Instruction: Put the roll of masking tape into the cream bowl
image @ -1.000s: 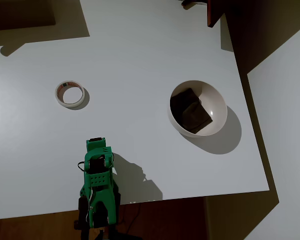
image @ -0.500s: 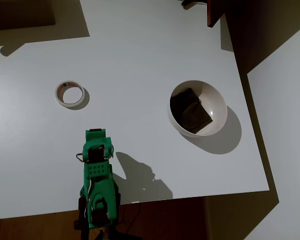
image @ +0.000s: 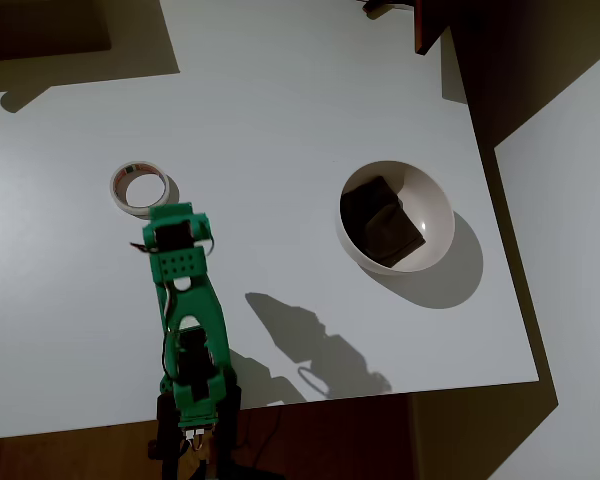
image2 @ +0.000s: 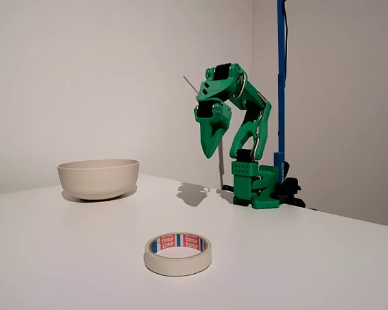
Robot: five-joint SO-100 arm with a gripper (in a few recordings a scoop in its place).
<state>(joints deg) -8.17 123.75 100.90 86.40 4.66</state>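
While the green arm (image2: 246, 129) reaches out from its base at the near edge of the worktop (image: 280, 100) in the overhead view, its gripper (image2: 210, 150) hangs in the air with the tip pointing down, clear of the surface in the fixed view. The fingers look pressed together into one narrow point with nothing between them. In the overhead view the gripper's head (image: 175, 243) sits just beside the roll of masking tape (image: 140, 188), on the side nearer the base, and partly overlaps the ring's edge from above.

The roll of masking tape (image2: 178, 254) lies flat on the worktop toward its left edge in the overhead view, red and blue print showing inside its core. The cream bowl (image: 396, 215) stands upright well apart from it, toward the right edge, with a dark brown squarish thing (image: 382, 222) resting inside. In the fixed view the bowl (image2: 98, 178) stands far back on the left, the tape in the foreground.
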